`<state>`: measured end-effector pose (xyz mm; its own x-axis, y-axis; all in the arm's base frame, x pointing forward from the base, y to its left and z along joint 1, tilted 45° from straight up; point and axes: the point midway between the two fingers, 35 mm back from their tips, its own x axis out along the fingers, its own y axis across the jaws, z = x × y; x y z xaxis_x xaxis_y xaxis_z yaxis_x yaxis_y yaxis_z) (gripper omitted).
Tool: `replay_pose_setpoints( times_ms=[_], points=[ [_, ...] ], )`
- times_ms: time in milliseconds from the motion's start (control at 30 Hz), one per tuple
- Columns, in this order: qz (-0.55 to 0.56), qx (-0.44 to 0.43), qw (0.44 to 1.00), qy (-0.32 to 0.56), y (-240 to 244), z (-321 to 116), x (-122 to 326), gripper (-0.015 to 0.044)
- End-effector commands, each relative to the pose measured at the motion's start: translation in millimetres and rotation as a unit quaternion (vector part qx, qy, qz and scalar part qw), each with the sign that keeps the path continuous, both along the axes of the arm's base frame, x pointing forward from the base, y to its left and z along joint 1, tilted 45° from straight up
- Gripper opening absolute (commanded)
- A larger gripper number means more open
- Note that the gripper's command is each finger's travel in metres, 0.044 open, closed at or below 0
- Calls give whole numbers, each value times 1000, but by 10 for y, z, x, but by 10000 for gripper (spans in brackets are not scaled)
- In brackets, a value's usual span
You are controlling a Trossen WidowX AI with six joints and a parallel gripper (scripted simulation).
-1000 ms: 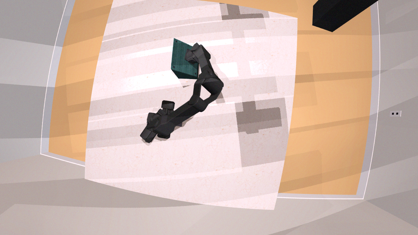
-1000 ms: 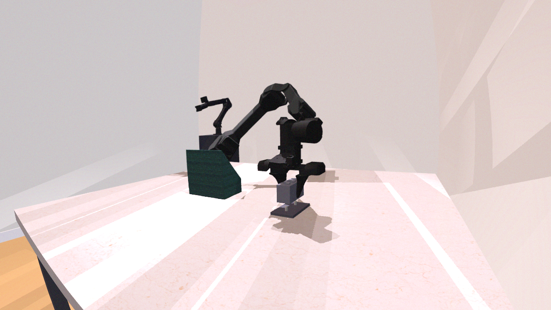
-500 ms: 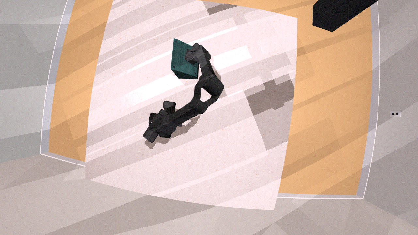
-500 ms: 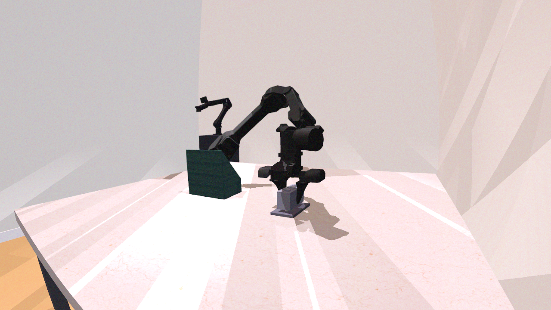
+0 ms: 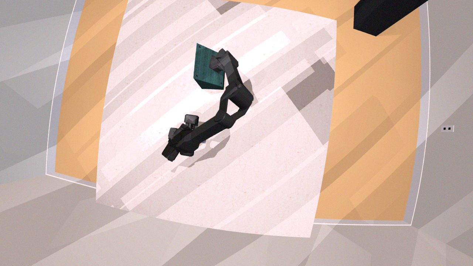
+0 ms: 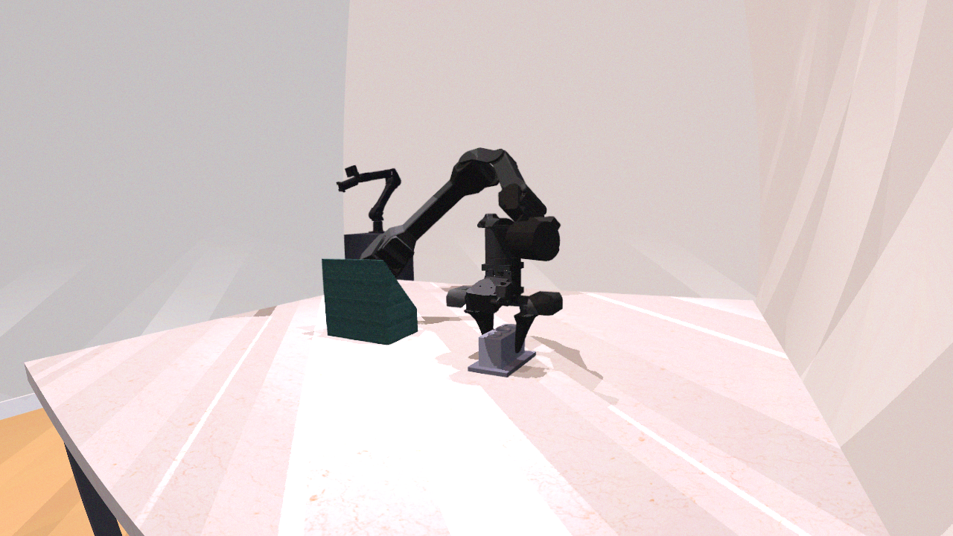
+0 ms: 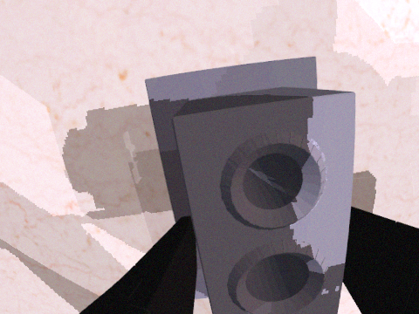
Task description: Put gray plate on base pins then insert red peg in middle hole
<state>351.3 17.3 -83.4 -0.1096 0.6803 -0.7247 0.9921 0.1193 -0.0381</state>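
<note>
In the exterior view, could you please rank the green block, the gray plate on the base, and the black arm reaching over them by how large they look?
1. Black arm
2. Green block
3. Gray plate

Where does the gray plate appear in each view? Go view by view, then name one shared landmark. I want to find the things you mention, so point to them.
Top: not identifiable; the robot arm (image 5: 206,131) (image 6: 436,211) covers its area, and a bluish sliver beside it could be plate or base.
Exterior: right of center, below mid-height, on the base (image 6: 486,369) (image 7: 192,89): the gray plate (image 6: 492,352) (image 7: 262,239).
Wrist: center to lower right, two round holes showing.
Shared landmark: the pale marbled tabletop (image 5: 264,185) (image 6: 373,466) (image 7: 78,39).
</note>
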Motion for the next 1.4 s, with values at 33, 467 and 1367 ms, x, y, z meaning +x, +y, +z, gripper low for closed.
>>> replay_pose_setpoints(
  times_ms=[33, 467, 1367],
  points=[
    [0, 0, 1000, -1, -8, 6, 3, 341],
    [-2, -2, 1000, 1, -533, 523, 136, 440],
    [168, 30, 973, -153, 308, 2142, -1105, 440]
  ],
)
